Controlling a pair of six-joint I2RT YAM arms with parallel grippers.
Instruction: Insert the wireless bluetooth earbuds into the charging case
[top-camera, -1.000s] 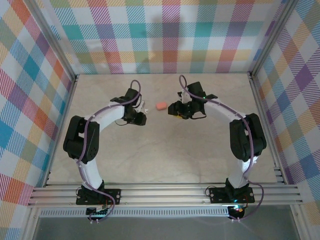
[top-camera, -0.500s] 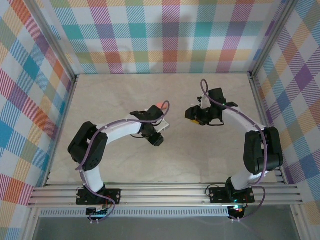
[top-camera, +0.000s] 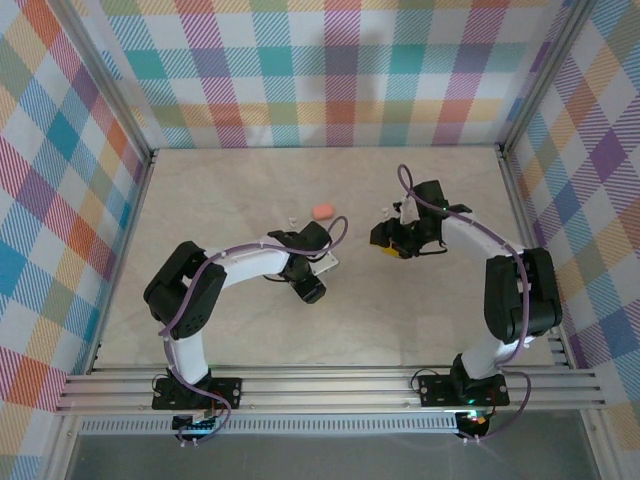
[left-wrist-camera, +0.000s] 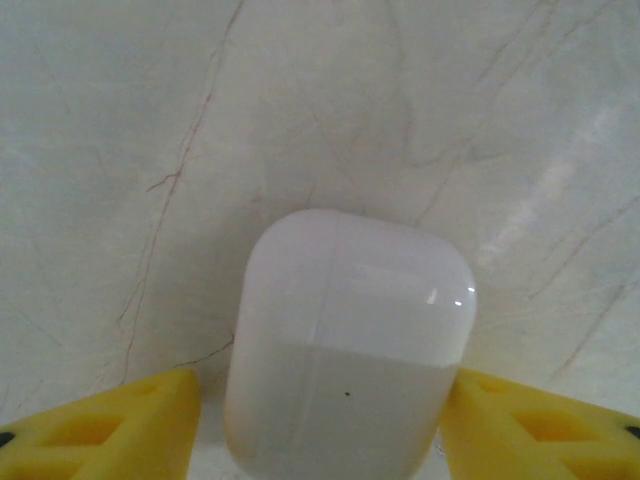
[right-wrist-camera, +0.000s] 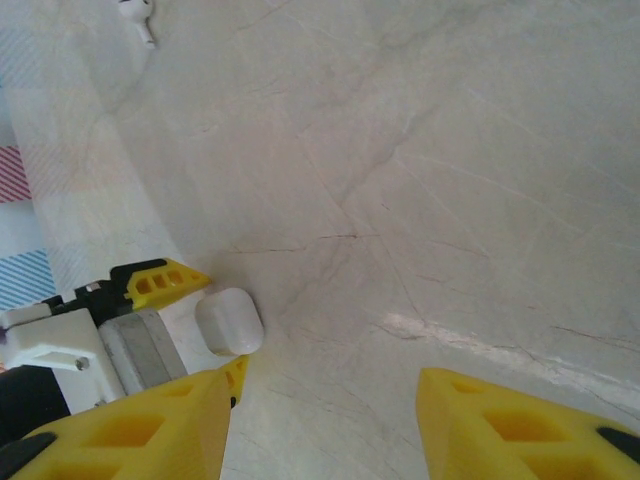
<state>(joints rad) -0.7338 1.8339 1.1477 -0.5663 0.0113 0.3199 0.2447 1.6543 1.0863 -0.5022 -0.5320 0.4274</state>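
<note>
At the near edge of the marbled counter (top-camera: 250, 330) the two arm bases stand side by side, and both arms curve inward over the middle of the surface. The left claw (left-wrist-camera: 322, 385) is low on the counter with its yellow fingers (left-wrist-camera: 110, 420) on either side of the white charging case (left-wrist-camera: 350, 300). The case is pebble-shaped with its lid down. A thin strip of counter shows between it and one finger, so the jaws are parted around the case and not squeezing it. A little to the right and well apart from the case, the right claw (right-wrist-camera: 320, 395) hangs with its yellow fingers spread wide and nothing between them; its camera looks across at the left claw and the case. Farther out, a white earbud (right-wrist-camera: 140, 12) lies loose on the counter, outside any case. Beyond the left claw sits a salmon-pink case (top-camera: 322, 211), apart from both claws. A tiny white speck lies just to its left, too small to name. Plaid walls (top-camera: 340, 70) close off the far side.
</note>
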